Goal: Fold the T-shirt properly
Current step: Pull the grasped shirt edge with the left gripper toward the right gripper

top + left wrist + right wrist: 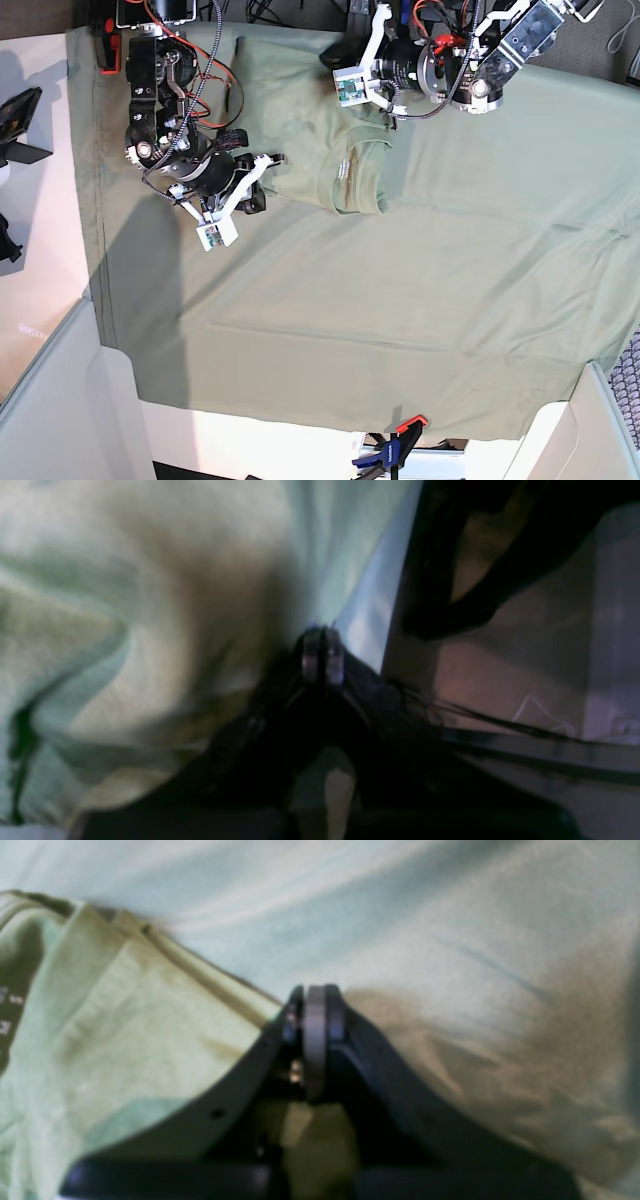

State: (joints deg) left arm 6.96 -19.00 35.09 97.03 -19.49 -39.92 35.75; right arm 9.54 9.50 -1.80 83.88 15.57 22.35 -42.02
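T-shirt (320, 150) layout: base only; claws' (314, 1005) closure: wrists.

The base view looks straight down from high above onto the wide sage-green tablecloth (420, 300), taking in both arms at its far edge. Each wrist view sits just behind its own closed black fingertips, very near the cloth and blurred. The left wrist view faces along the table edge towards the floor beyond; the right faces across the pale green cotton T-shirt (115, 1035), which the base view shares (300, 130).
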